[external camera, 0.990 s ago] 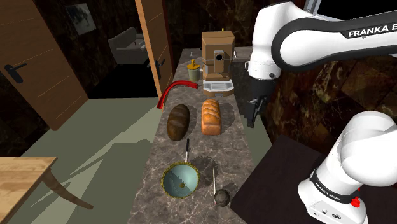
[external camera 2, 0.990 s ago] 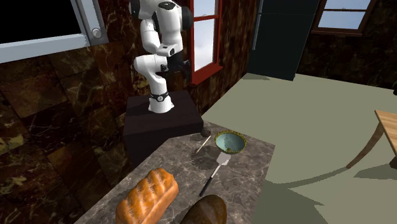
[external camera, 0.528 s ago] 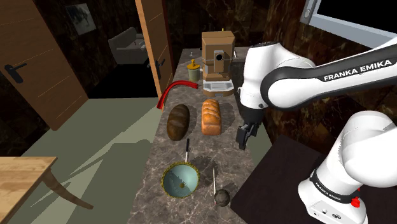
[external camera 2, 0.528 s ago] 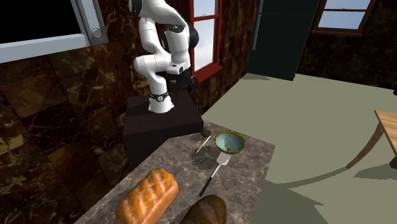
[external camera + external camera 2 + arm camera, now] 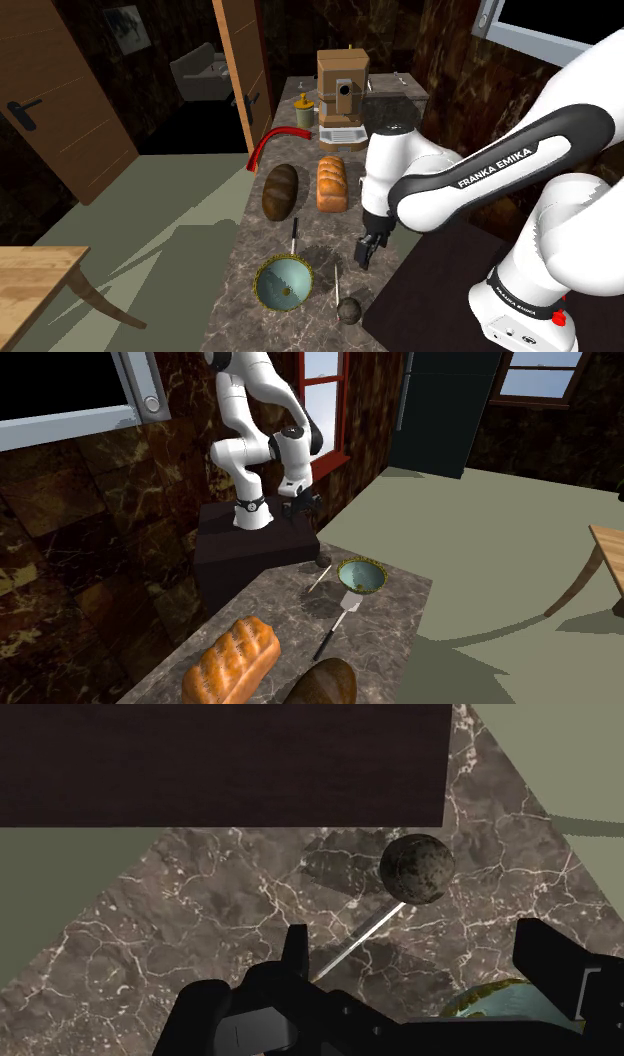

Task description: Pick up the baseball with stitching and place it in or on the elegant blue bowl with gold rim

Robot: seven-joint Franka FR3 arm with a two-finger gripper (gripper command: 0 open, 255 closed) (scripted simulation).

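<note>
The baseball (image 5: 349,311) looks like a dark, mottled ball; it rests on the marble counter's near end, beside the stand. In the second exterior view the baseball (image 5: 323,562) sits close to the blue-green bowl with a gold rim (image 5: 361,575). That bowl (image 5: 282,283) stands on the counter to the shoulder view's left of the ball. My gripper (image 5: 364,252) hangs open above the counter, a short way beyond the ball. In the wrist view the baseball (image 5: 417,868) lies ahead of the gripper (image 5: 420,964), whose fingers stand apart with nothing between them. The bowl's rim (image 5: 497,991) peeks in by the right finger.
A thin metal rod (image 5: 337,283) lies between bowl and ball, a spatula (image 5: 294,237) just beyond the bowl. Two loaves (image 5: 331,183) (image 5: 280,189) lie mid-counter, a coffee machine (image 5: 342,92) at the far end. The dark stand (image 5: 255,542) borders the counter.
The arm has swung down and toward the counter's near end. The gripper has dropped from beside the loaves to a point still high above the counter, short of the rod and ball, staying open.
</note>
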